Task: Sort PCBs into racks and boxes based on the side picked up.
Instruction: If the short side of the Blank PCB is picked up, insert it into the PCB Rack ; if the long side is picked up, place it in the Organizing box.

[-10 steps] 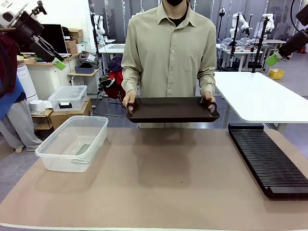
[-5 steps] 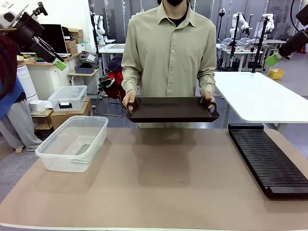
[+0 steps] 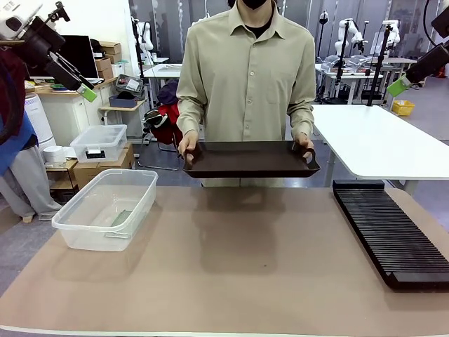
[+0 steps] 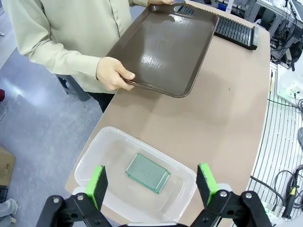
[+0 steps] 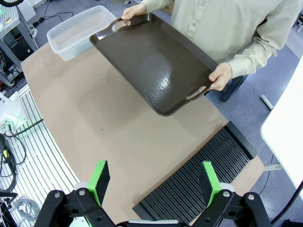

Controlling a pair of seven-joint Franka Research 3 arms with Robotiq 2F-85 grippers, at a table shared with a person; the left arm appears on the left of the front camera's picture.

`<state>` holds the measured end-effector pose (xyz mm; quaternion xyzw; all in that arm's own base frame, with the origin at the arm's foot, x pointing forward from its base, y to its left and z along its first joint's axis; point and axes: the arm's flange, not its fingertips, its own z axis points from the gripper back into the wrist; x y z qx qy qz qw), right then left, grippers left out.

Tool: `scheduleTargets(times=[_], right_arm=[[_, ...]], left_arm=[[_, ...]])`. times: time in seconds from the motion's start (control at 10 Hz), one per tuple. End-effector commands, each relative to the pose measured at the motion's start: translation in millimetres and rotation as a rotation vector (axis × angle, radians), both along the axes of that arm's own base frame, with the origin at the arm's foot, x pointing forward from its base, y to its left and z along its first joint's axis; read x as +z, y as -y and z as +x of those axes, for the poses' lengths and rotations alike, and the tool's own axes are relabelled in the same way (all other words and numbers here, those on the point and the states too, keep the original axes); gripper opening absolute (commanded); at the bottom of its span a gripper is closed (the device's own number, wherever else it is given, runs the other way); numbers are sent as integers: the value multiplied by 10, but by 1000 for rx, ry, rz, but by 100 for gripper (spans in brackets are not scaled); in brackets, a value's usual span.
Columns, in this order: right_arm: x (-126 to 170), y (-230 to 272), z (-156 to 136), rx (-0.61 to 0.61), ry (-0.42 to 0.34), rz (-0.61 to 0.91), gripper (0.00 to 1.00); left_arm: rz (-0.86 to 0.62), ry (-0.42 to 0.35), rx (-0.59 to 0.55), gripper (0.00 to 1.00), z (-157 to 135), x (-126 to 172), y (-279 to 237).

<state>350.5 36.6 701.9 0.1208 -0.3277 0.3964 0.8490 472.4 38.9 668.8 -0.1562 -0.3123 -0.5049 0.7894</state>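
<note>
Brown paper-covered desk (image 3: pixel 231 274) carries the same layout as a second ago; nothing on it has shifted. Black slotted rack (image 3: pixel 389 232) lies along its right side, no board seen in the slots. Dark tray (image 3: pixel 249 160), bare, is held level over the far edge by the person; it has barely moved, perhaps risen a touch. Clear tub (image 3: pixel 104 207) sits at the left with one green PCB (image 4: pixel 147 172) flat on its bottom. Left hand (image 4: pixel 150 182) hangs high above the tub, fingers wide apart, empty. Right hand (image 5: pixel 154 182) is raised over the rack end, fingers likewise apart, empty. Judgement: a pause between boards; one is sorted.
</note>
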Motion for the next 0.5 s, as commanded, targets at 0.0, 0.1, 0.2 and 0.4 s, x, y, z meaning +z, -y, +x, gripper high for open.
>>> scheduleTargets(times=[0.0, 0.1, 0.2, 0.4], right_arm=[[-7, -9, -16, 7, -1, -5, 100], [-7, -9, -16, 7, -1, -5, 100], [-7, -9, -16, 7, -1, -5, 100], [-7, -9, -16, 7, -1, -5, 100]], left_arm=[[9, 10, -15, 100, -16, -10, -8], [9, 10, -15, 100, -16, -10, -8], [9, 10, -15, 100, -16, -10, -8], [9, 10, -15, 100, -16, -10, -8]])
